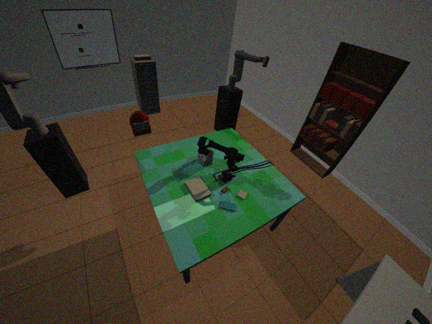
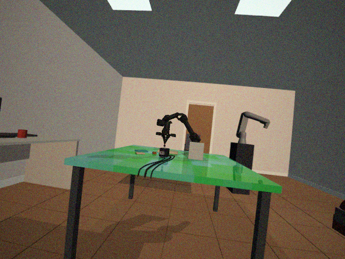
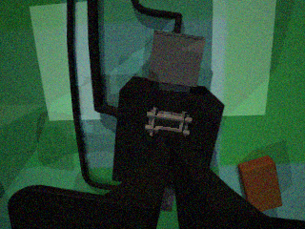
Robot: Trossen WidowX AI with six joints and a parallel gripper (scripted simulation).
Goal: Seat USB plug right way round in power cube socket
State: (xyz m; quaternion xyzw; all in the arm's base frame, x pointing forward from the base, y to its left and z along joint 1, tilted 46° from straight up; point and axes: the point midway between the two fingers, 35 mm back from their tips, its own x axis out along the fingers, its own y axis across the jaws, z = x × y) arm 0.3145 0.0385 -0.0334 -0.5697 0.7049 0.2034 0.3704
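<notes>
The black power cube point(image 1: 227, 176) point(image 2: 165, 152) point(image 3: 131, 102) sits on the table. My gripper point(image 2: 164, 143) point(image 3: 172, 153) points down over it, its fingers shut on the USB plug point(image 2: 164, 145), which shows only as a tiny pale spot at the fingertips in the exterior view, just above the cube. In the wrist view, a pale metal outline point(image 3: 169, 115) lies on the cube's top, just ahead of the fingertips. The dark fingers hide most of the plug, so its way round, and whether its tip is inside the socket, cannot be told.
A grey block point(image 3: 176, 59) with a black cable adjoins the cube's far side in the wrist view. Black cables point(image 2: 151, 166) run to the table edge. An orange block point(image 1: 224, 190) point(image 3: 260, 183), beige book point(image 1: 197, 188), small beige block point(image 1: 241, 194) and teal item point(image 1: 227, 206) lie nearby.
</notes>
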